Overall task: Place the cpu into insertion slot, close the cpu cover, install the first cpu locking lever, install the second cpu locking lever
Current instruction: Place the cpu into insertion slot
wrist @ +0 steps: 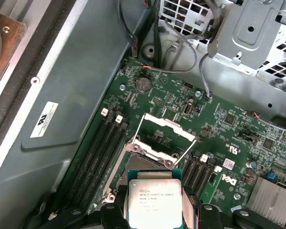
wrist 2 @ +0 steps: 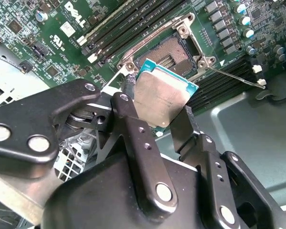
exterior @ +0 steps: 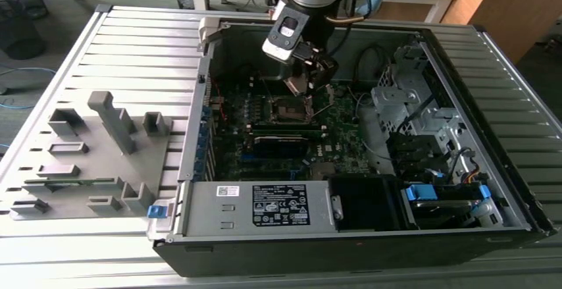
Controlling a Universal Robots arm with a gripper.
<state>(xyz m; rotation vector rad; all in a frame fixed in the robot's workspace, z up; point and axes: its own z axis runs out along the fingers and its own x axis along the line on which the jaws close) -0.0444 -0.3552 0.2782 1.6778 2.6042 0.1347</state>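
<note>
Two black fingers (wrist 2: pixel 133 129) of the gripper (wrist 2: pixel 155 112) are clamped on opposite edges of the cpu (wrist 2: pixel 162 95), which is held tilted just off the green motherboard (wrist 2: pixel 47 28) and close beside the open socket (wrist 2: pixel 174 52), not seated in it. In the exterior view the gripper (exterior: pixel 303 85) hangs in the upper centre of the frame, just above the socket (exterior: pixel 290 108).

The cpu (wrist: pixel 152 200) is a flat square with a dull silver-grey metal top and a teal-green rim, with faint print on the top in the first wrist view. The cpu cover (wrist: pixel 168 125), a thin silvery frame with a square window, stands swung up beyond the chip.

The fingers hide two of the chip's edges, the edge of the first wrist view cuts off its near side, and most of the socket lies behind the chip there.
</note>
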